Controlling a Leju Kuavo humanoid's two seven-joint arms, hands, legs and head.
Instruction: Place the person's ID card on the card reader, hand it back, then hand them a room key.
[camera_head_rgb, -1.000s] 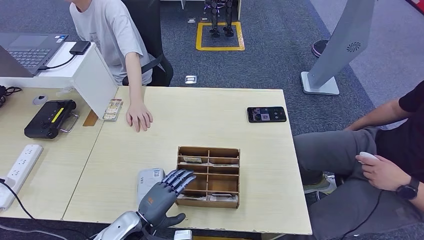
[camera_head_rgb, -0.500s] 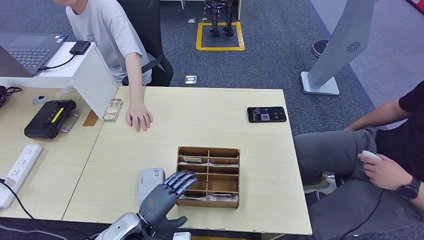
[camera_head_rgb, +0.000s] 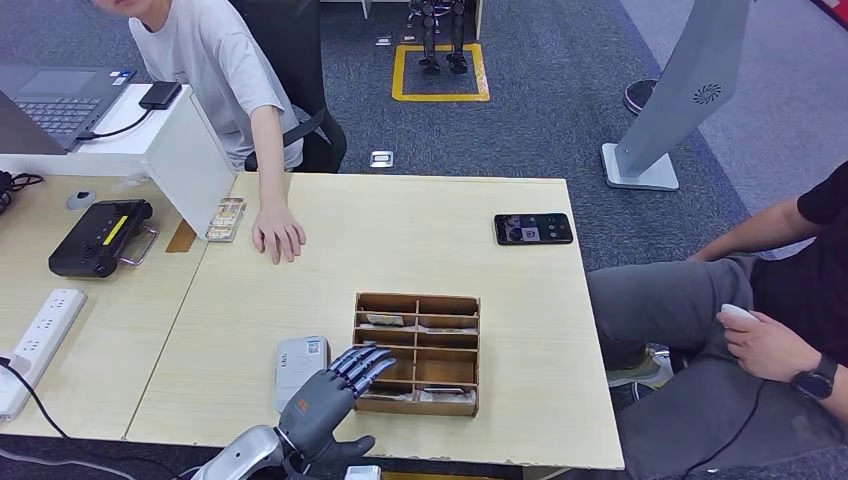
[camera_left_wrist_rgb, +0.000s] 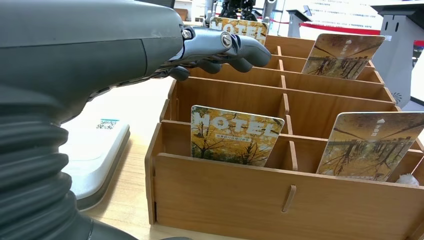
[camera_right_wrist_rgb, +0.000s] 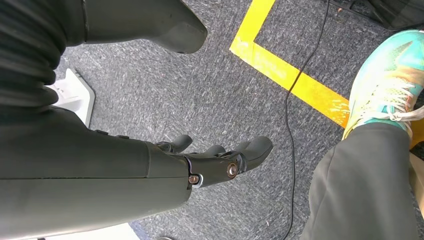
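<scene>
My left hand hovers at the table's near edge, fingers stretched flat and apart over the left side of the wooden card box, holding nothing. Up close, its fingers reach above the box's compartments, where hotel key cards stand upright. The white-grey card reader lies just left of the box, partly under my hand, with nothing visible on its bare part. A person's hand rests flat on the table's far left, beside a small patterned card-like item. My right hand hangs over the carpet, empty, fingers loosely apart.
A black phone lies at the table's far right. On the adjoining left table are a black controller, a power strip and a laptop. Another person sits close on the right.
My left hand has stayed where it was, still empty. The person's hand on the table has stayed put.
</scene>
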